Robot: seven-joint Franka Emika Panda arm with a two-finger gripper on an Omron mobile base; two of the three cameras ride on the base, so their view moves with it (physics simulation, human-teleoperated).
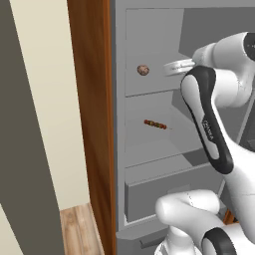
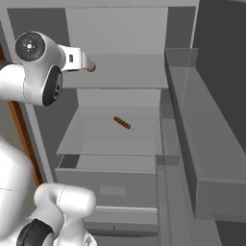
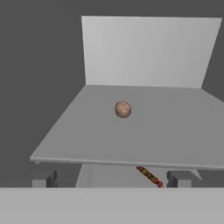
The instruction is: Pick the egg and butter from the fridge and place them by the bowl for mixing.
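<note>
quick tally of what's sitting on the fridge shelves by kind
egg: 1, on the upper shelf
skewer: 1, on the shelf below, beads of red, green and brown
total: 2

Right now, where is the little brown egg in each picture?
Left base view: the egg sits on the fridge's upper shelf, left of the arm.
Right base view: the egg peeks out beside the arm's wrist, upper left.
Hand view: the egg is mid-shelf.
Shared landmark: the skewer one shelf below.
</note>
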